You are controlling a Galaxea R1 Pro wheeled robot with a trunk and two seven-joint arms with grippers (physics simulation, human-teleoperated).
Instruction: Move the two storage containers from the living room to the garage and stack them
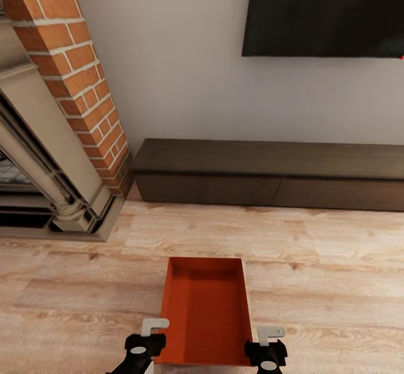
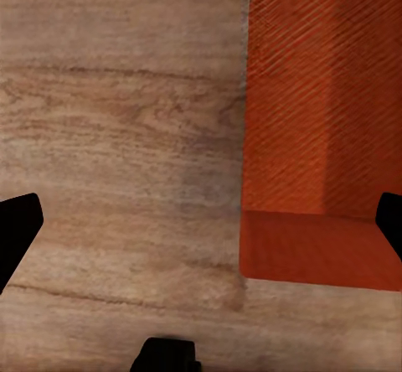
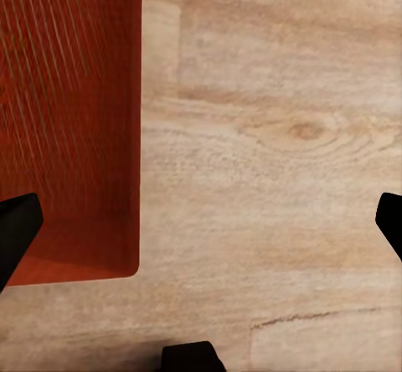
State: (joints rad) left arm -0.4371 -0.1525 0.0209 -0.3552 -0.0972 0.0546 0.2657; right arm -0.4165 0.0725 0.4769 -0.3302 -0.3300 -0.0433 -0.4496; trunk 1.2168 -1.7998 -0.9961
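Observation:
One orange-red storage container [image 1: 205,309] lies on the light wood-plank floor of the living room, its open top up and its ribbed bottom showing. My left gripper [image 1: 151,330] hovers at its near left corner, open, and the container's side wall [image 2: 318,121] runs between the spread fingers. My right gripper [image 1: 270,334] hovers at the near right corner, also open, straddling the container's right wall [image 3: 67,112]. Nothing is held by either gripper [image 2: 201,225] [image 3: 201,229].
A long low dark-wood bench [image 1: 269,174] runs along the white wall ahead, under a black TV [image 1: 325,12]. A red-brick fireplace [image 1: 73,65] with a stone surround stands at the left. Wood floor [image 1: 336,284] spreads around the container.

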